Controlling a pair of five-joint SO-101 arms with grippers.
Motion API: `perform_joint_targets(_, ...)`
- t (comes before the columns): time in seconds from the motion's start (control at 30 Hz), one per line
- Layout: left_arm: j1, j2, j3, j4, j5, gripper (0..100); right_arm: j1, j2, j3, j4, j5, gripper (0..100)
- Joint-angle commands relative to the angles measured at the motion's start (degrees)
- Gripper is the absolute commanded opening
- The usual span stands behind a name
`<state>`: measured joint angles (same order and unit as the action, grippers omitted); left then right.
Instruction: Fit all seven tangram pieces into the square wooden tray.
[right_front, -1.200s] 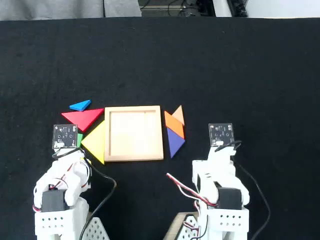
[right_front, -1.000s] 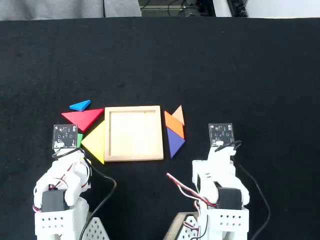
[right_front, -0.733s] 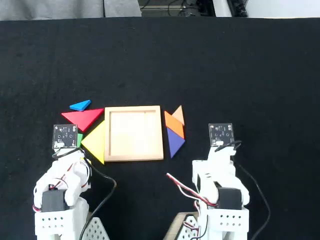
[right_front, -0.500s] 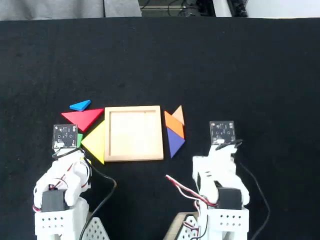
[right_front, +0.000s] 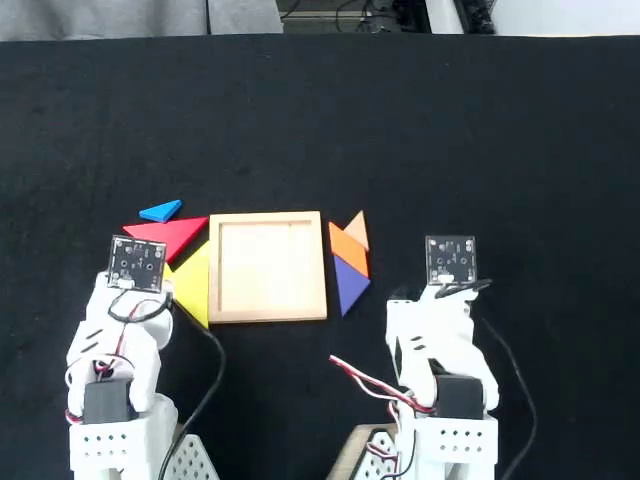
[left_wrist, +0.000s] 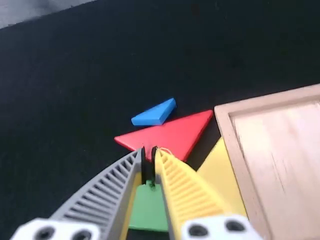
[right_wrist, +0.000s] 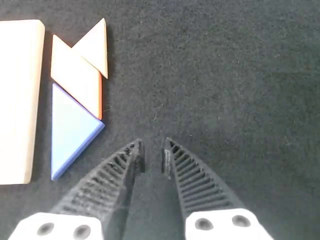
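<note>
Since the tangram pieces are thin, stiff and light, each looks best pinched across opposite edges. They flank the tray, nearer the table's arm-side edge. The left gripper has its jaws nearly closed by the red triangle. The right gripper has its jaws narrowly apart and empty.

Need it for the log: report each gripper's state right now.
Left gripper: shut, holding nothing.
Right gripper: slightly open, holding nothing.

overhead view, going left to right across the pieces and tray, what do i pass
red triangle → wooden tray → orange piece; the other pieces overlap these sideways, so they are left out.
</note>
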<state>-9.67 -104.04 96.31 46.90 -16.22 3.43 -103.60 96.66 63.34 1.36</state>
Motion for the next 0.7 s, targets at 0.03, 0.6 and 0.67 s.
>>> perform_joint_targets(0.03, 1.5, -0.4, 1.0, -1.1, 0.9, 6, 0.4, -4.9, -0.1, -1.2, -0.4, 7.8)
perform_joint_targets(0.6, 1.5, -0.4, 1.0, -12.7, 1.3, 6, -7.2, -4.8, -0.1, -40.6, -0.3, 7.8)
perform_joint_targets(0.67, 1.4, -0.4, 1.0, -11.0, 1.3, 6, -7.3, -4.8, -0.1, -42.3, -0.5, 7.8)
